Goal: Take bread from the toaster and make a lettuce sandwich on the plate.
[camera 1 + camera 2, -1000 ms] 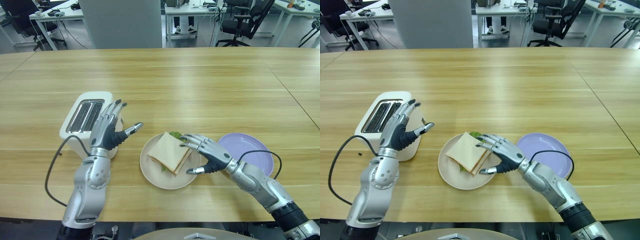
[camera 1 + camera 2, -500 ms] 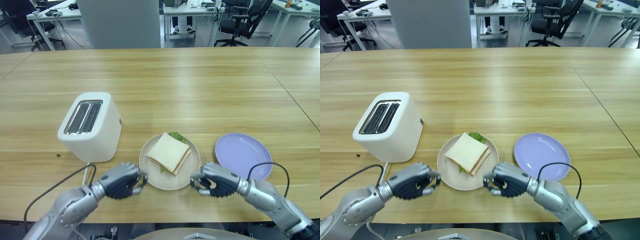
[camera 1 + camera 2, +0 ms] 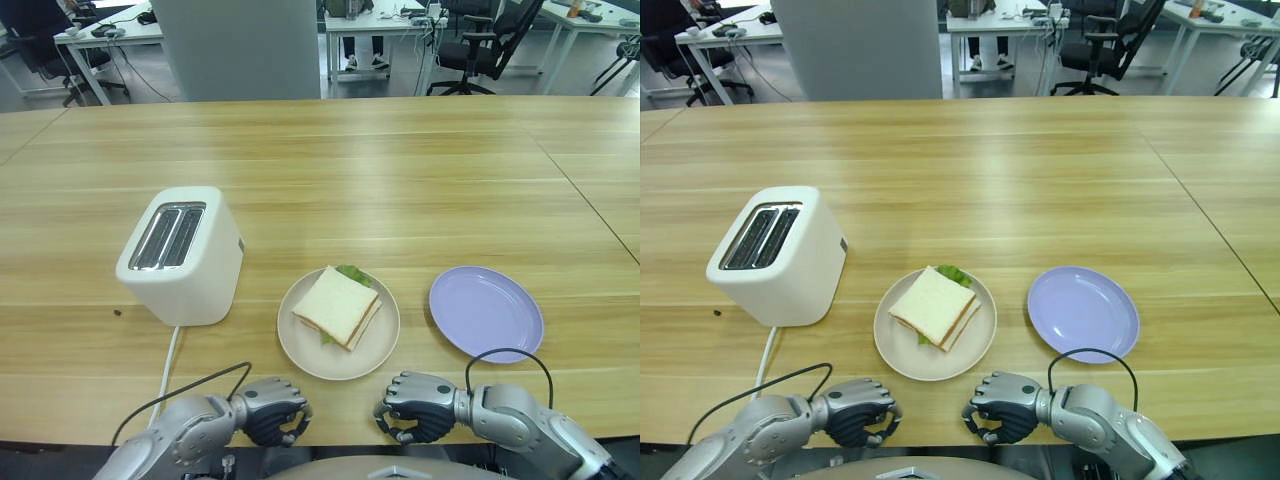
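- At the bottom edge of the frame, two hands show at the near edge of the tabletop (image 3: 350, 170): the left hand (image 3: 272, 410) just left of centre and the right hand (image 3: 418, 406) just right of centre.
- Both hands are balled into fists, fingers curled in tight, and neither holds anything. Their knuckles face each other across a gap.
- Each forearm lies low and runs out toward its own lower corner of the frame.
- Just above the gap between the fists lies one beige plate (image 3: 300, 350), round, near both hands but touching neither.
- One sandwich (image 3: 338, 306) rests on that plate, turned so a corner points to the top. It is made of two slices of bread, one stacked on the other.
- One leaf of lettuce (image 3: 353, 272) peeks out from the sandwich's far edge.
- One purple plate (image 3: 486, 312) lies to the right of the beige plate, beside it and apart from it.
- One white toaster (image 3: 182, 255) stands at the left of the frame, upright, with two slots in its top.
- One white cord (image 3: 168, 350) runs from the toaster's base down toward the bottom edge.
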{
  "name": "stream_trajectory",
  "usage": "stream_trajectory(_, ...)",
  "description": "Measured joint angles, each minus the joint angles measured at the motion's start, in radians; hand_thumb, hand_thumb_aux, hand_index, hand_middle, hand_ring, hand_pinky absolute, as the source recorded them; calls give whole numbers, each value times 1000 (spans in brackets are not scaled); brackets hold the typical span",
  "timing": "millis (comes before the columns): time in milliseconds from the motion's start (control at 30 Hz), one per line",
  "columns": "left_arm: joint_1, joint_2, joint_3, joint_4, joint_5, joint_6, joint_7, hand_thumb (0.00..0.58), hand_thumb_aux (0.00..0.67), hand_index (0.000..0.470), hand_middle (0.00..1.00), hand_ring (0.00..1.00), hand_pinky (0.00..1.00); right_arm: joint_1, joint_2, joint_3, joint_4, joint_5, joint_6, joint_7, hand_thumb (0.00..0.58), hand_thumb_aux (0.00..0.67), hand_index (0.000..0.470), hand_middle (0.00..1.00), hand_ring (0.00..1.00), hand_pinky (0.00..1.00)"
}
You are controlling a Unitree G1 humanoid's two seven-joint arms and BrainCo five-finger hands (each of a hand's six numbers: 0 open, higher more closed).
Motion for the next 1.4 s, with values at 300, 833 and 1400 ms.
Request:
stream_trajectory(300,-347,-169,-97,283,166,7,159,580,670,460,1000,1000,1000,-341,187,60,398,-102,-14,-147,580,670,460,1000,1000,1000)
stream_trajectory(833,-741,-262,-97,705,333,125,648,580,670,460,1000,1000,1000,-841,364,136,1112,-266,1,-675,580,670,460,1000,1000,1000)
stream_trajectory(1400,-262,-414,424,-55,-433,51,589,0,0,0,0,0,0,-271,182,-455,75,752,-18,-395,0,0,0,0,0,0)
